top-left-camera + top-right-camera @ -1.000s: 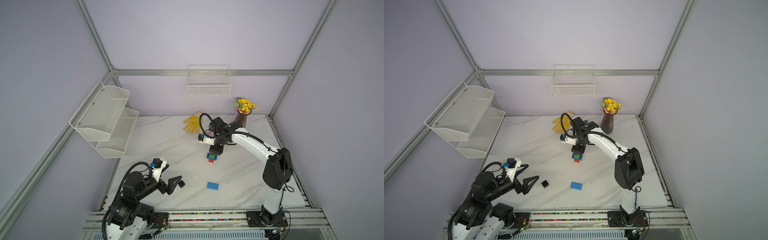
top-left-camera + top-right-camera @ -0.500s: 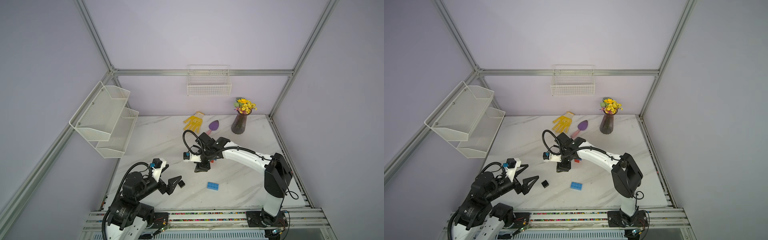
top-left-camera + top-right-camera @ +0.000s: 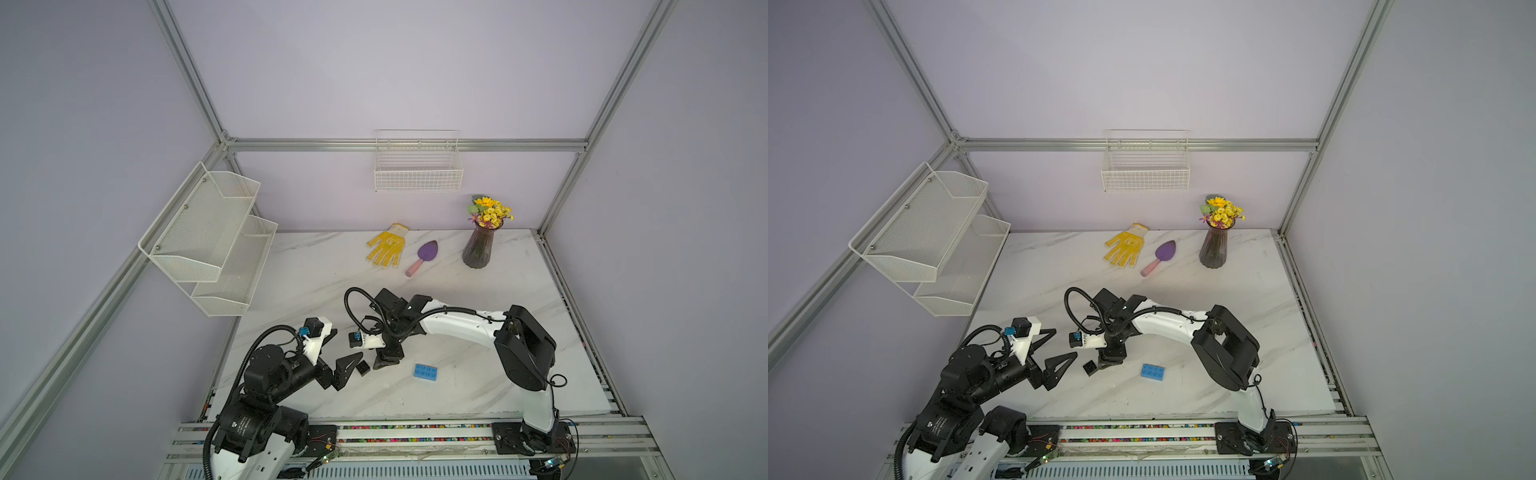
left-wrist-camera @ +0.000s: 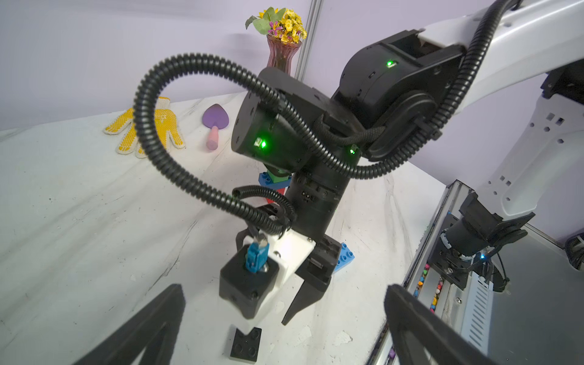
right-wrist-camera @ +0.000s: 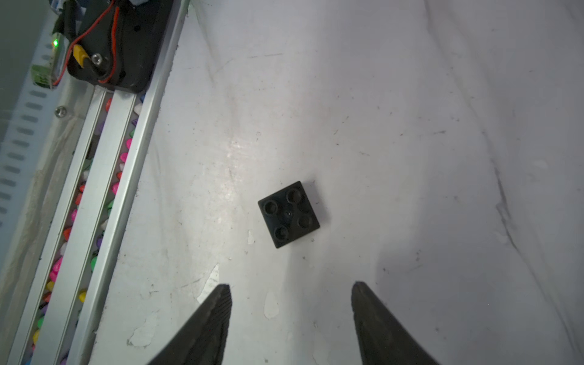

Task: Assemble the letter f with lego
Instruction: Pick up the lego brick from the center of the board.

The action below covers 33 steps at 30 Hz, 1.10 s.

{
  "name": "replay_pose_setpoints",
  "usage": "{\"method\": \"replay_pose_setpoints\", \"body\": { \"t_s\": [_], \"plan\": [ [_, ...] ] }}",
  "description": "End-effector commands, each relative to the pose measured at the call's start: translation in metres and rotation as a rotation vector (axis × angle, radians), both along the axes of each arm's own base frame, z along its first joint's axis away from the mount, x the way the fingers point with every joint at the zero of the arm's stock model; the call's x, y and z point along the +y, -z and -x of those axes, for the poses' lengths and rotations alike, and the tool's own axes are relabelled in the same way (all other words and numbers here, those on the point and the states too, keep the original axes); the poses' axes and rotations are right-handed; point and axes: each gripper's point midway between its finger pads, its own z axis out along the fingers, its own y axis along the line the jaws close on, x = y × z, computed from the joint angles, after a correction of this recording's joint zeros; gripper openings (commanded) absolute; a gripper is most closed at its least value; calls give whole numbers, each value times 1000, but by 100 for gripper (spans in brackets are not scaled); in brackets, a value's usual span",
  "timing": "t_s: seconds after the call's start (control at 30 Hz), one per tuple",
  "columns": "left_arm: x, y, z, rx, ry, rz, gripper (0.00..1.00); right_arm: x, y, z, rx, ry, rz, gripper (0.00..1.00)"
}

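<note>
A small black lego brick [image 5: 288, 214] lies studs up on the marble near the front left, also seen in both top views [image 3: 363, 368] [image 3: 1089, 368]. My right gripper [image 5: 290, 286] hangs open and empty just short of it, pointing down [image 3: 384, 363]. My left gripper [image 3: 348, 344] stands wide open and empty beside the brick [image 4: 246, 344]. A loose blue brick [image 3: 425, 371] lies to the right. A joined blue, green and red stack [image 4: 279, 177] shows behind the right arm in the left wrist view; the top views hide it.
At the back lie a yellow glove [image 3: 386, 251] and a purple trowel [image 3: 424, 255], with a vase of flowers [image 3: 480, 249] beside them. A mesh shelf [image 3: 208, 237] juts in from the left wall. A metal rail [image 3: 415, 432] runs along the table's front edge.
My right arm has swung from the stack at mid-table to the front left, over the black brick, and its jaws have opened wider. The left arm has not moved.
</note>
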Motion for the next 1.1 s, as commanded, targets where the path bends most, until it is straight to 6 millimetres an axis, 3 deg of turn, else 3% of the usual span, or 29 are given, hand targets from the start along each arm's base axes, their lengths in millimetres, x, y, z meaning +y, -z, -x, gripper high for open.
{"method": "replay_pose_setpoints", "body": {
  "t_s": [0.0,1.07],
  "plan": [
    [-1,-6,1,-25,8,8,100,17,-3,6,-14,-66,-36,65],
    [-1,-5,0,-20,3,8,100,33,34,18,-14,-152,79,64]
  ]
}}
